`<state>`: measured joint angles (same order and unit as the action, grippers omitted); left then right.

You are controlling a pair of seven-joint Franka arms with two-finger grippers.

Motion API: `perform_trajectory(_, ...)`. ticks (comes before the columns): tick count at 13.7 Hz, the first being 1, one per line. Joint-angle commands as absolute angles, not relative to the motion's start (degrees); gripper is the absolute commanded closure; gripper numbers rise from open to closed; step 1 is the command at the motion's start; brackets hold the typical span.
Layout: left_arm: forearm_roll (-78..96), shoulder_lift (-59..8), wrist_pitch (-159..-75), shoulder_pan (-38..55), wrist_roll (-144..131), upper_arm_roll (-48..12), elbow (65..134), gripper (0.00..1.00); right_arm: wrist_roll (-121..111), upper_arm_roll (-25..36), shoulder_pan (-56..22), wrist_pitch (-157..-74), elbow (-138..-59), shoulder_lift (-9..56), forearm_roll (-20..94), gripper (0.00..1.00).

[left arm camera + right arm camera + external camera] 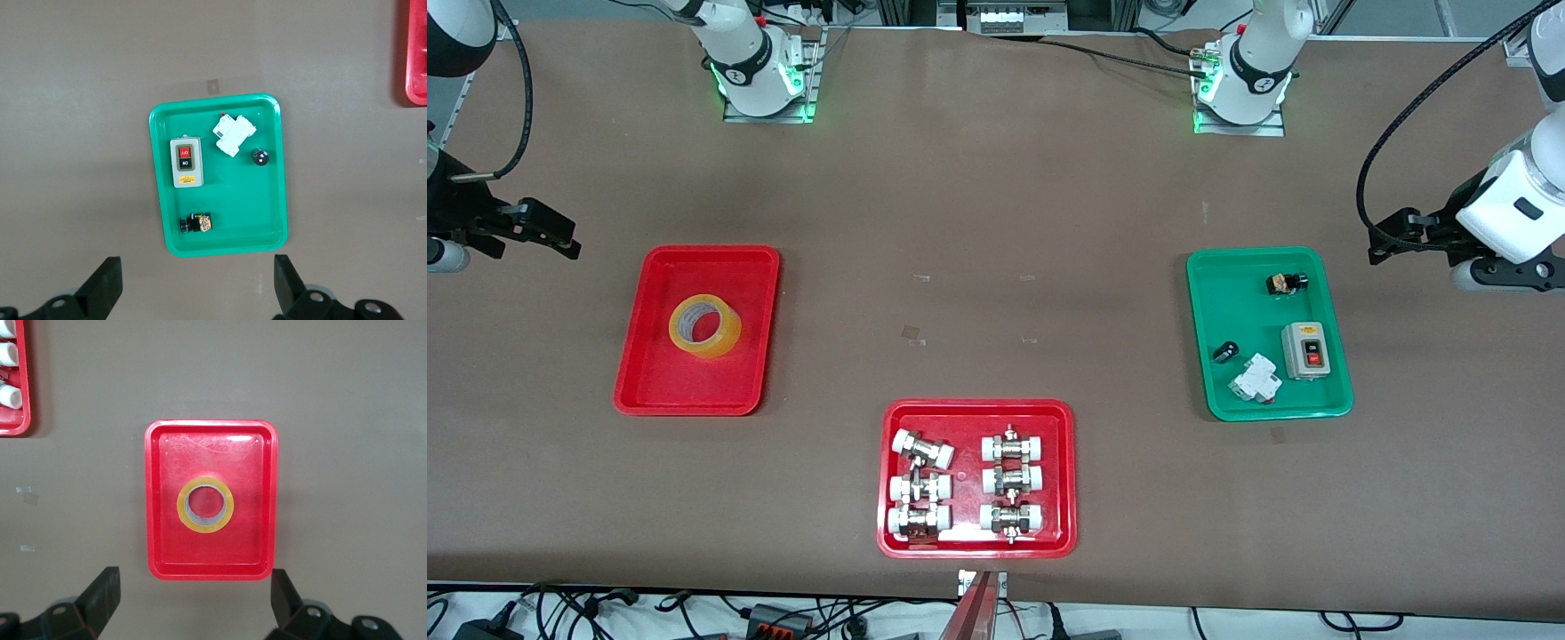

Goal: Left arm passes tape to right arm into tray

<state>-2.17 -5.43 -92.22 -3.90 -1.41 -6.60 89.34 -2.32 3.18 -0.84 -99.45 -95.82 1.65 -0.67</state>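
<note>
Resting flat inside the plain red tray (640, 391) toward the right arm's end of the tabletop (996, 196), the roll of packing tape (705, 325) lies core-up near the tray's middle, touching neither tool. The right tool (193, 603) hangs high over the tabletop beside that tray, its fingers spread wide and holding nothing. The left tool (197, 287) hangs likewise over the tabletop beside the green tray (220, 247), wide open and empty, so that arm waits. Judging by how things lie, the tape is already where the task wants it, and the step in hand looks like a pull-back. Done well, both arms would stay high, well clear of the tray rims, and leave the roll undisturbed. Whether the roll sits fully level is probably so, though the front view shows it at a slant.
</note>
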Motion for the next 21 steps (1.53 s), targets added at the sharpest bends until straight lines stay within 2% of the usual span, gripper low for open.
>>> perform_trajectory(1,-1.8,-4.7,-92.4,-4.3,-0.3,-6.8,89.4,0.00,-1.8,3.3,-1.2,-98.0,-95.9,0.4,-0.9,0.00)
perform_trajectory(12,-1.8,-4.7,-92.4,-4.3,-0.3,-6.8,89.4,0.00,-1.9,0.8,2.2,-98.5,-96.2,0.4,-0.8,0.00)
perform_trajectory(21,-1.7,-4.7,-92.4,-4.3,-0.3,-6.8,89.4,0.00,-3.0,0.6,2.0,-97.9,-96.3,-0.3,-0.9,0.00)
